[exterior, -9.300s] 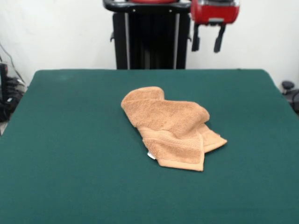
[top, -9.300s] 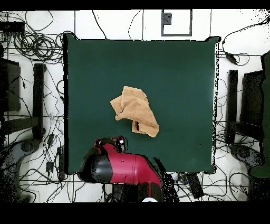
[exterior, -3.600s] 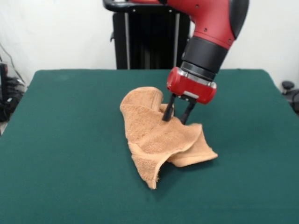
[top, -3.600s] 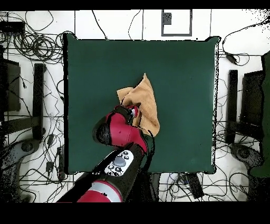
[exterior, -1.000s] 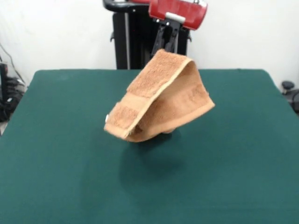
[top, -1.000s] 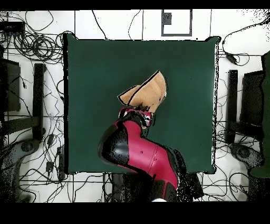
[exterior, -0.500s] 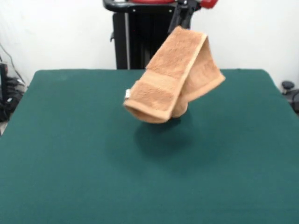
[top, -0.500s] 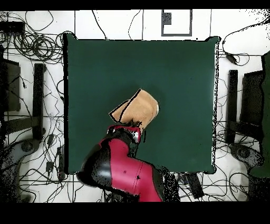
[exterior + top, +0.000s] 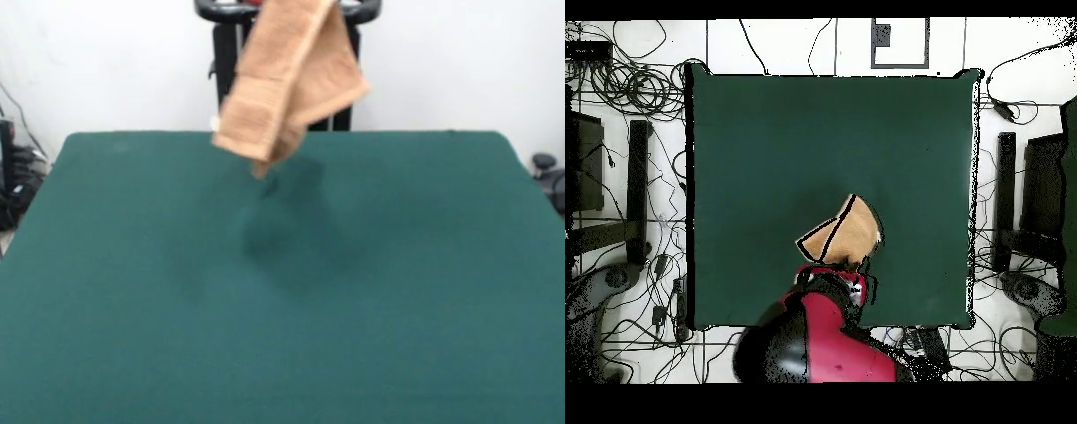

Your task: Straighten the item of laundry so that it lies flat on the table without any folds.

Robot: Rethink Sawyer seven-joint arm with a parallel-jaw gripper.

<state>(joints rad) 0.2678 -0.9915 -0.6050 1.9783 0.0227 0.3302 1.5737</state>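
My gripper is closed on the towel that hangs doubled, clear above the table's far side; lowered like this, I judge it lands still folded

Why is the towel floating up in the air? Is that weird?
A bit odd: the towel hangs folded above the table, touching nothing below, with only its shadow on the green top. The arm holds it from above.
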